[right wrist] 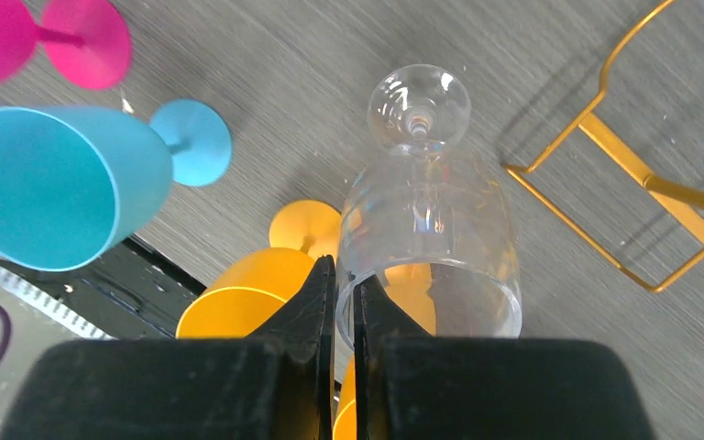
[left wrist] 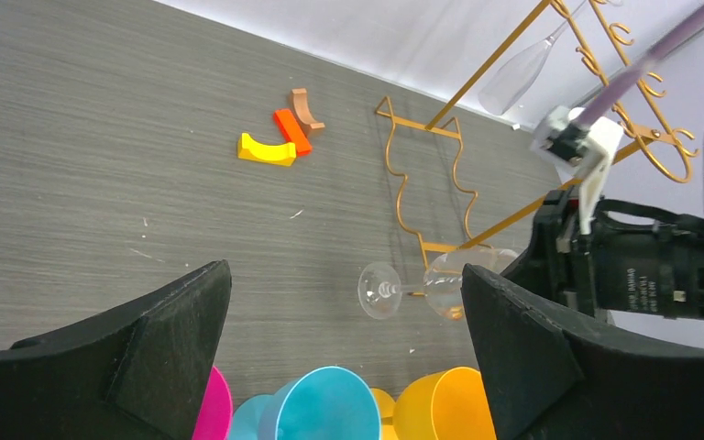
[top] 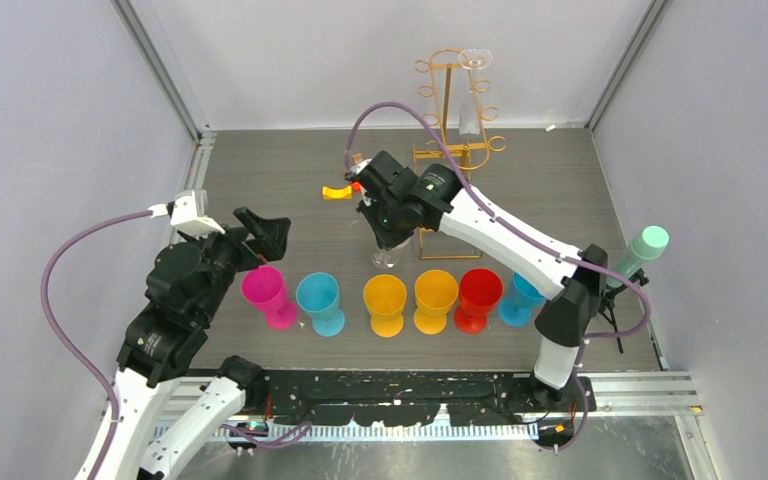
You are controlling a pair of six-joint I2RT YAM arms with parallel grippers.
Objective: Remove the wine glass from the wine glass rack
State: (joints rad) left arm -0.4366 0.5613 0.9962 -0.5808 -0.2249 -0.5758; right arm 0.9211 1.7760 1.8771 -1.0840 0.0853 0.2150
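Note:
A clear wine glass (top: 388, 250) (right wrist: 426, 220) stands upright, foot down, just above or on the table in front of the gold wire wine glass rack (top: 455, 110) (right wrist: 623, 211). My right gripper (top: 385, 232) (right wrist: 342, 275) is shut on its rim, one finger inside the bowl and one outside. In the left wrist view the same glass (left wrist: 412, 289) shows beside the rack's base (left wrist: 426, 183). Over the pink and teal goblets at the left, my left gripper (top: 265, 240) (left wrist: 344, 284) hangs wide open and holds nothing. Another clear glass (top: 473, 95) hangs upside down on the rack.
A row of plastic goblets lines the near table: pink (top: 268, 295), teal (top: 320, 300), two yellow (top: 385, 300), red (top: 478, 295), blue (top: 520, 298). Small yellow, red and tan blocks (left wrist: 280, 137) lie left of the rack. A mint cylinder (top: 643, 250) stands at the right.

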